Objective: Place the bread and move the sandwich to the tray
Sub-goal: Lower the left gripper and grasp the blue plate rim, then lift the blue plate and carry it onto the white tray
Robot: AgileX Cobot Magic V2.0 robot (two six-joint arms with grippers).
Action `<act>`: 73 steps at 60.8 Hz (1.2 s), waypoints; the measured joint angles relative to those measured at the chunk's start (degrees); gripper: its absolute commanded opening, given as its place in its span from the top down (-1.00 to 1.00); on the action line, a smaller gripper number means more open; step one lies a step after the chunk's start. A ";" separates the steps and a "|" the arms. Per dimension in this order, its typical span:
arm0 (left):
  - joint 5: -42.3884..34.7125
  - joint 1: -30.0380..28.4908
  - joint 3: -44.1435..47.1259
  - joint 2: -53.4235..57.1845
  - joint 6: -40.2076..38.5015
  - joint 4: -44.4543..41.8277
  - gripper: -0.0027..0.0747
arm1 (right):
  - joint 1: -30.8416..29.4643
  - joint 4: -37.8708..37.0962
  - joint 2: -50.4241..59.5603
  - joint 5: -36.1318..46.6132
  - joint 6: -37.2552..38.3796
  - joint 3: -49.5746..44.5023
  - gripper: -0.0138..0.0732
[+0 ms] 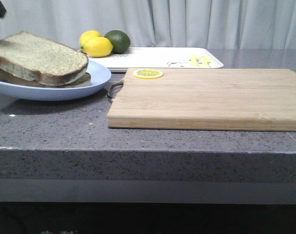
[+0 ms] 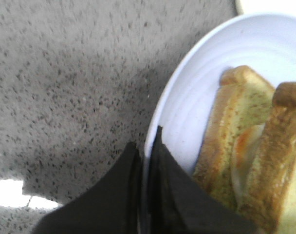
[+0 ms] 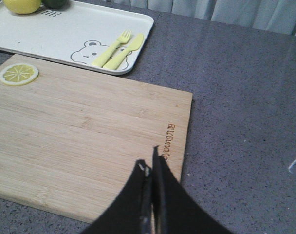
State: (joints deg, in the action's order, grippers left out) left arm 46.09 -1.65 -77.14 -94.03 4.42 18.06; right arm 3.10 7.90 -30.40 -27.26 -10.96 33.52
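Note:
The pale blue plate (image 1: 97, 78) sits at the left and carries the sandwich. The thick speckled bread (image 1: 38, 58) lies on top as its upper slice. In the left wrist view, the brown-crusted slices (image 2: 226, 141) have white egg with an orange patch (image 2: 245, 151) between them. My left gripper (image 2: 145, 139) is shut on the plate's rim (image 2: 187, 83), one finger on each side. My right gripper (image 3: 149, 163) is shut and empty over the near right part of the cutting board (image 3: 89, 131). The white tray (image 1: 157, 57) lies behind the board and also shows in the right wrist view (image 3: 65, 34).
Two lemons (image 1: 97, 46) and an avocado (image 1: 118, 40) sit at the tray's left end. A lemon slice (image 1: 148, 73) lies on the wooden board's (image 1: 211, 97) far left corner. The surface is speckled grey counter (image 1: 50, 126), with a curtain behind.

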 measured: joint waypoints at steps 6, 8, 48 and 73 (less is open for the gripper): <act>2.49 -2.90 -2.05 0.00 5.87 7.86 0.98 | 0.00 0.00 0.00 0.00 0.00 0.00 0.93; 3.03 -3.55 -2.44 0.00 7.40 9.89 0.98 | 0.00 0.00 0.00 0.00 0.00 0.00 0.93; 12.81 2.44 -46.02 -29.93 4.40 21.05 0.98 | 0.00 0.04 0.00 0.00 0.00 0.00 0.93; 22.12 4.70 -84.52 -56.60 -3.51 20.68 0.97 | 0.00 0.04 0.00 0.61 0.00 0.00 0.93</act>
State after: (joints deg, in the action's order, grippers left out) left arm 68.22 3.05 -161.66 -150.63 0.91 38.74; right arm 3.10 7.94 -30.40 -26.65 -10.96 33.52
